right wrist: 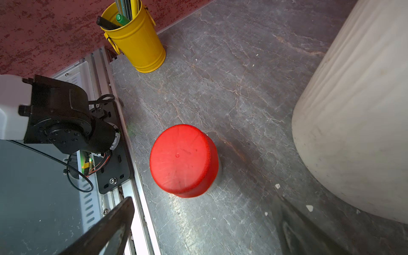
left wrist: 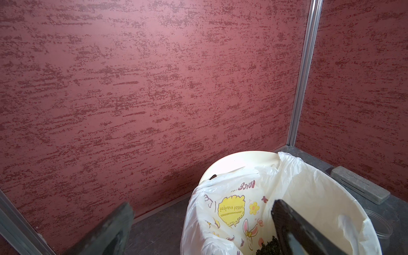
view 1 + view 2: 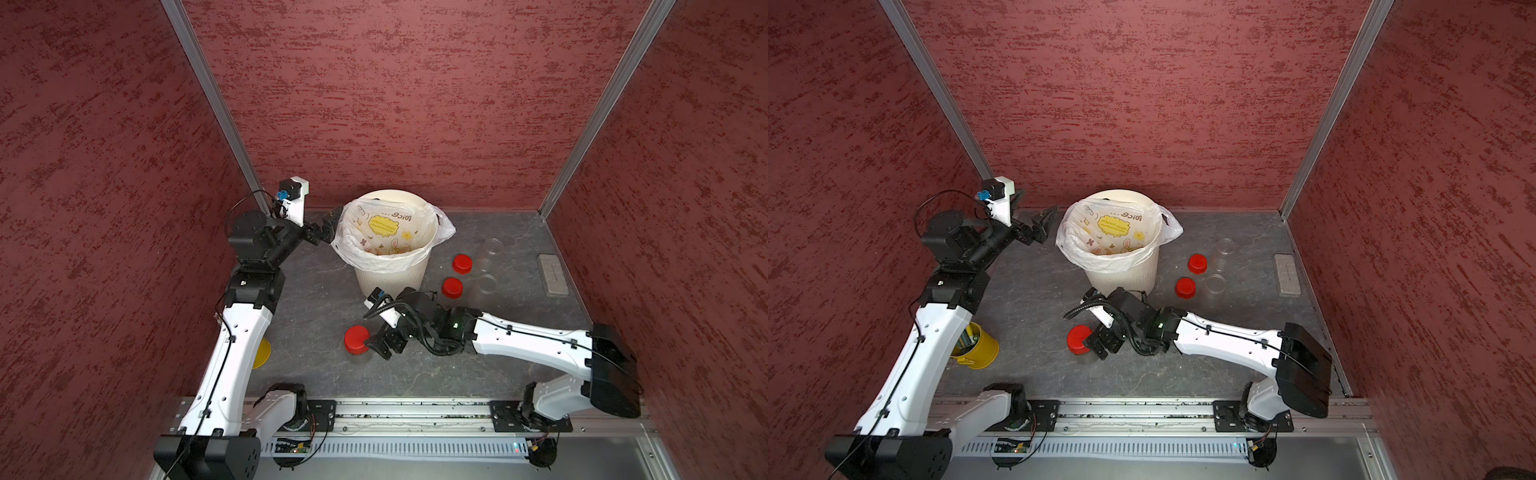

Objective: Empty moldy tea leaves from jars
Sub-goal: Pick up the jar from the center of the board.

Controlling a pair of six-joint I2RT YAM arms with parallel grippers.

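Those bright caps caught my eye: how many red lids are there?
3. Two red lids lie loose right of the bin, by open jars. The third lid caps a jar near the right gripper. More could be hidden in the bin.

Robot lab cell is indicated: desk (image 3: 316, 291) enclosed by red panels (image 3: 395, 104) on aluminium profiles (image 3: 218, 104), arms (image 3: 232, 345) mounted on a front rail (image 3: 415, 411).

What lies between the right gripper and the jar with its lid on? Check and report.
Nothing. In the right wrist view, only a short bare strip of gray table separates the open right gripper from the lidded jar.
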